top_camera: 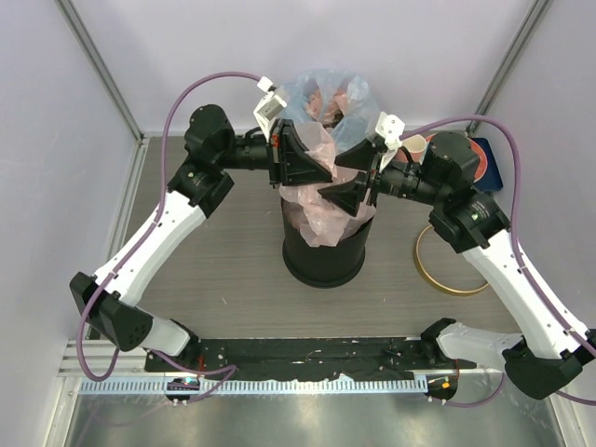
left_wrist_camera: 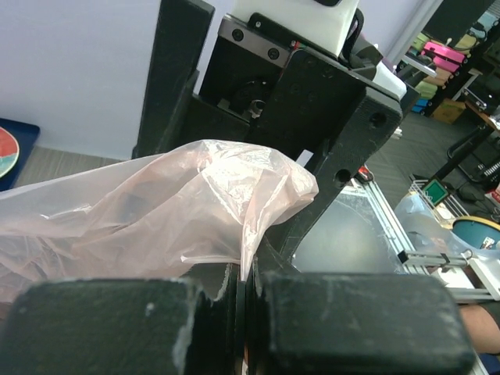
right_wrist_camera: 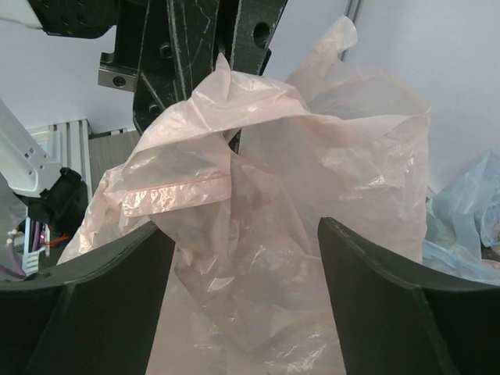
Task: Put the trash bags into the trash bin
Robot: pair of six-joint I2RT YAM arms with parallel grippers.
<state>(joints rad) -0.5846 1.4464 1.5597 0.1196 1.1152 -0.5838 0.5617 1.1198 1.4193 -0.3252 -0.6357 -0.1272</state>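
Two black two-finger grippers meet above the mouth of the round black plastic bin, which stands upright near the middle of the grey-brown table. The thin, crinkly, pale-pink translucent plastic bag is bunched at the bin's opening. In the top view part of it drapes over the rim and down the front wall, while the rest is lifted above the opening between the two arms. How far it reaches down inside the bin cannot be told. The left gripper is fully closed, and its wrist view shows a fold of the pink film pinched in the seam between its pads, with the rest of the bag billowing up ahead of it. The right gripper stands wide apart, its fingers on either side of the hanging bag. The film lies close to both fingers, but this gripper has hold of nothing. A thin gold-coloured hoop lies flat on the table to the right of the bin, apart from it. Behind the bin sits a bluish translucent bag with reddish contents. At the far right a dark blue tray carries a red plate, partly hidden by the right arm.
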